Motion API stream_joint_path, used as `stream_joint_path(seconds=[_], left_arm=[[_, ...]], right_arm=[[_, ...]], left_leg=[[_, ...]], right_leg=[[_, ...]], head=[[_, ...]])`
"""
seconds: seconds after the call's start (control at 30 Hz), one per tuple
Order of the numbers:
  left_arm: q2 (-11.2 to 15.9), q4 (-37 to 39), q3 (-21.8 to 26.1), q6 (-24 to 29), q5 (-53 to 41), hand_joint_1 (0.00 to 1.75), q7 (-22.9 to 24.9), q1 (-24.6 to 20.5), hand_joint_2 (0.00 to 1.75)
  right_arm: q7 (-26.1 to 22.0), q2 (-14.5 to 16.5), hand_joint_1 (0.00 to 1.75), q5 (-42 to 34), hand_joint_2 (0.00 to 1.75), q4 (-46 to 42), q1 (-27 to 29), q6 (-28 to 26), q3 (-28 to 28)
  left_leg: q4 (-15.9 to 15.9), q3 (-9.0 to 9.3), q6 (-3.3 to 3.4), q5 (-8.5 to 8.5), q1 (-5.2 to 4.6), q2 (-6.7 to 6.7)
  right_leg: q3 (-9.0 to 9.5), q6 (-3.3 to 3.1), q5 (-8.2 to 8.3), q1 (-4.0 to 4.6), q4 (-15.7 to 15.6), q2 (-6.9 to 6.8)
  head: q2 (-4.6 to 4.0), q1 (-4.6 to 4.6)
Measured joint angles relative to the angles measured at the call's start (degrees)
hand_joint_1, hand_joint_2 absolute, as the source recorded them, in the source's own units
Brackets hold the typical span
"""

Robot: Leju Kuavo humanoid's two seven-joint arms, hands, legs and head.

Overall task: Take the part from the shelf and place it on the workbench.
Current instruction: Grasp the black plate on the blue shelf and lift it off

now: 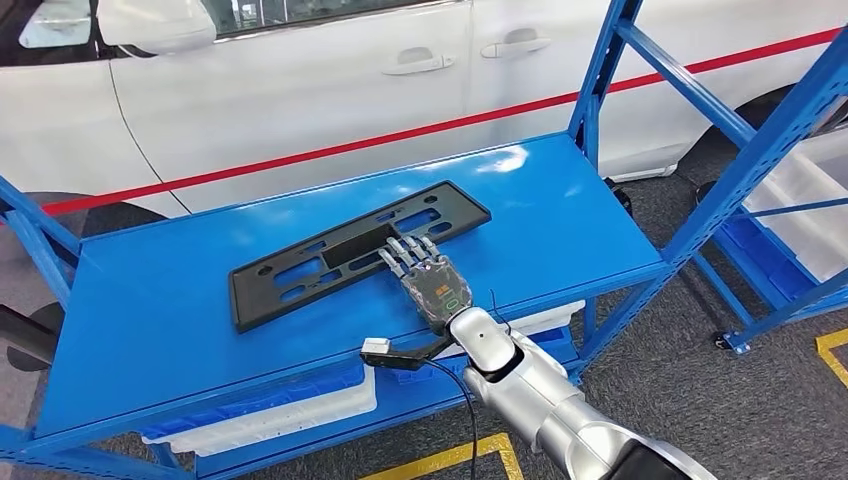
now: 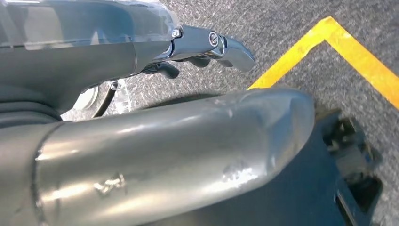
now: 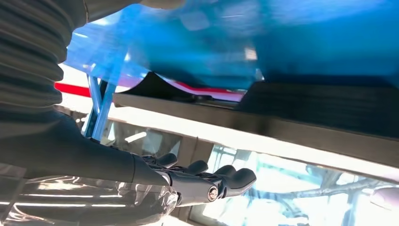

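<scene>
The black part [image 1: 355, 252] is seen lying flat on the blue shelf [image 1: 560, 210], with the right hand [image 1: 425, 275] held over its near edge, fingers extended, nothing grasped. The left hand [image 2: 207, 44] is shown above grey floor [image 2: 282, 28], fingers curled in, holding nothing. White bins [image 1: 300, 405] sit below.

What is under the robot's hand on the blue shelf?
The right hand hovers just above a flat black part with cut-out slots, which rests on the blue shelf. The patch of the part right beneath the hand is covered, but the fingers can be seen extended, not gripping it.
</scene>
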Motion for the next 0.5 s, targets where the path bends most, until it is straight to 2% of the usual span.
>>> stream_joint_path(seconds=[0.1,0.13,0.17,0.2,0.27,0.33,0.43,0.5], left_arm=[[-0.02,0.00,-0.08,-0.13,-0.49,0.00,0.08,0.03,0.00],[-0.02,0.00,-0.09,-0.13,-0.56,0.00,0.09,0.06,0.00],[-0.02,0.00,-0.09,-0.14,-0.59,0.00,0.09,0.07,0.00],[-0.02,0.00,-0.10,-0.14,-0.60,0.00,0.08,0.07,0.00],[-0.02,0.00,-0.09,-0.14,-0.58,0.00,0.03,-0.04,0.00],[-0.02,0.00,-0.08,-0.14,-0.54,0.00,-0.08,-0.23,0.00],[-0.02,0.00,-0.05,-0.14,-0.28,0.00,-0.46,-0.35,0.00],[-0.09,0.00,-0.02,-0.23,-0.03,0.00,-0.88,-0.42,0.00]], right_arm=[[-0.18,1.39,0.00,-0.54,1.75,2.02,-1.34,0.27,-0.67],[-0.20,1.79,0.00,-0.74,1.75,2.71,-1.73,0.26,-0.85],[-0.23,2.14,0.00,-0.97,1.75,3.35,-2.13,0.26,-1.06],[-0.27,2.48,0.00,-1.23,1.75,3.92,-2.55,0.27,-1.31],[-0.37,3.05,0.00,-1.72,1.75,4.96,-3.44,0.45,-1.90],[-0.43,3.37,0.00,-2.02,1.75,5.85,-4.26,0.83,-2.39],[-0.49,3.67,0.00,-2.64,1.75,6.94,-5.12,1.12,-3.10],[-0.73,3.79,0.00,-3.19,1.75,7.63,-5.57,1.18,-3.64]], left_leg=[[10.47,-4.58,-0.68,-5.51,0.21,0.01],[13.03,-5.65,-0.78,-6.29,0.22,0.01],[13.52,-5.75,-0.79,-5.94,0.22,0.01],[11.87,-4.84,-0.71,-4.63,0.21,0.01],[3.97,-0.86,-0.21,-0.96,0.15,0.03],[-1.83,1.73,0.46,0.85,-0.11,0.03],[-3.00,1.89,1.45,1.26,-0.28,0.01],[-3.63,2.03,2.19,1.84,-0.03,0.09]], right_leg=[[-0.40,-0.50,0.26,0.05,-0.06,-0.06],[-0.51,-0.52,0.30,0.09,-0.03,-0.05],[-0.57,-0.51,0.33,0.11,0.01,-0.03],[-0.57,-0.49,0.35,0.12,0.05,-0.01],[-0.52,-0.35,0.40,0.17,0.15,0.02],[-0.71,0.15,0.52,0.31,0.26,0.03],[-1.00,1.23,0.76,0.27,0.17,0.00],[-1.80,1.79,-0.55,0.19,1.88,0.01]], head=[[-0.01,-0.27],[-0.01,-0.26],[-0.01,-0.27],[-0.01,-0.28],[0.00,-0.28],[-0.01,-0.23],[0.00,-0.21],[0.00,-0.10]])
